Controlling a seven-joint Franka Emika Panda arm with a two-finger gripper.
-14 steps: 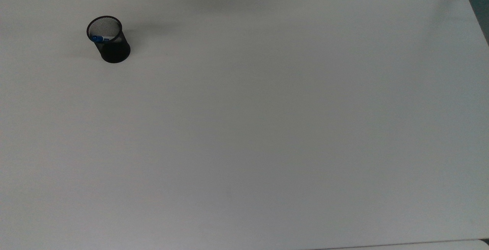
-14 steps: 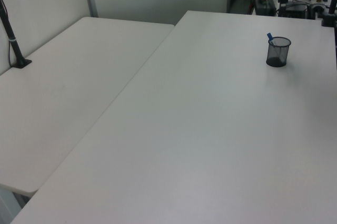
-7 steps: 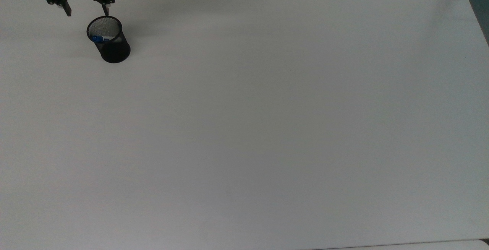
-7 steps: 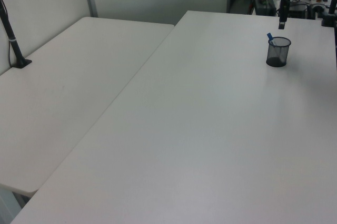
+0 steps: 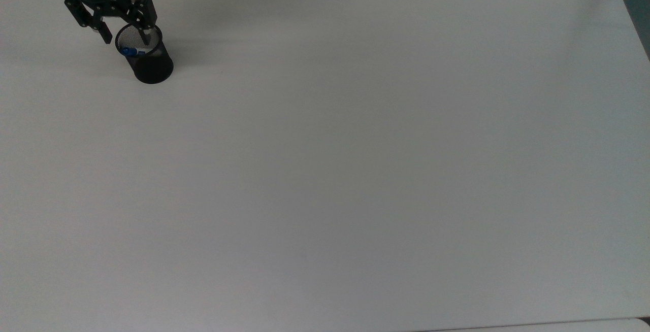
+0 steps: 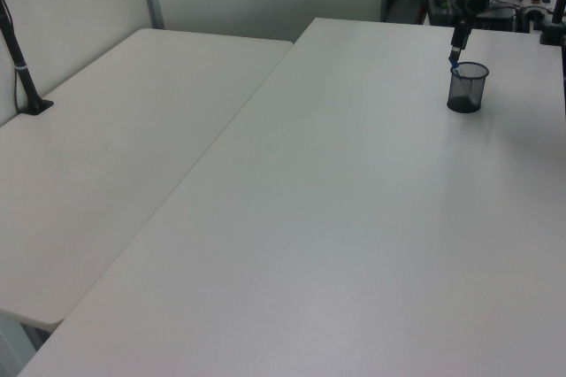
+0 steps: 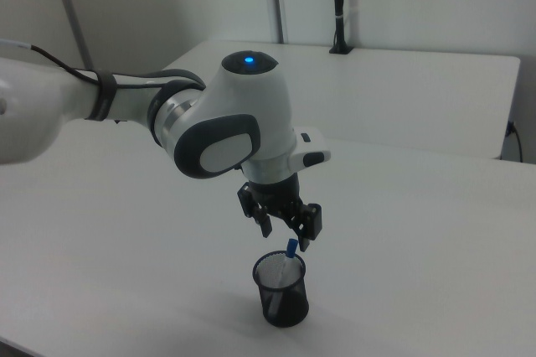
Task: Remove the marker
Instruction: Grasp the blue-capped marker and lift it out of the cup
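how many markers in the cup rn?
1. The marker stands tilted in the black mesh cup, its blue cap poking above the rim, just under the gripper with its jaws open. Anything lower in the cup could be hidden.

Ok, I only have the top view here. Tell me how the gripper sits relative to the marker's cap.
Observer: In the right view the gripper is above the mesh cup, and the marker pokes up past the rim towards its fingers.
Operator: Give me the finger state.
Observer: Open, with a clear gap in the right view; nothing is gripped.
Operator: Tell me which way the marker leans.
Observer: In the left view the marker rests against the left side of the cup's rim, cap up.
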